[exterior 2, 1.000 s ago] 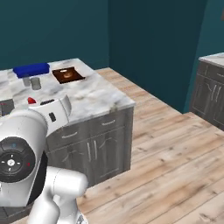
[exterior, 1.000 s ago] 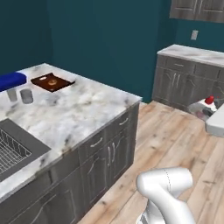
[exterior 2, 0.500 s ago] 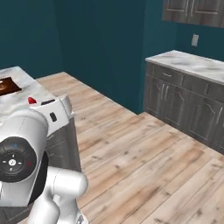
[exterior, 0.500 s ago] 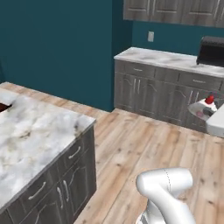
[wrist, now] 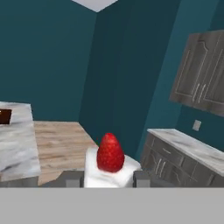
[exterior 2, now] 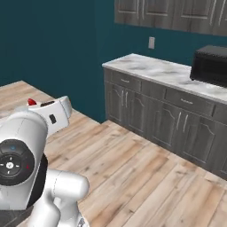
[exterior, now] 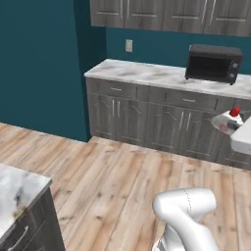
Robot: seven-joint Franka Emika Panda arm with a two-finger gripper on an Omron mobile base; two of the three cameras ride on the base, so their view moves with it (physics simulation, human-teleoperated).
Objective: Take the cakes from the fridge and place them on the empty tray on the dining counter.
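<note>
Claw (wrist: 108, 178) pinches my white strawberry-topped cake (wrist: 109, 164); the dining surface (wrist: 17, 140) lies off to its left, tray unseen.

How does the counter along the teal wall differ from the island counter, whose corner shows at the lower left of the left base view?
The wall counter stands against the teal wall; the island counter stands free on the wooden floor. The wall counter bears a black oven; the island counter bears a brown board. Both have veined marble tops over grey cabinets.
</note>
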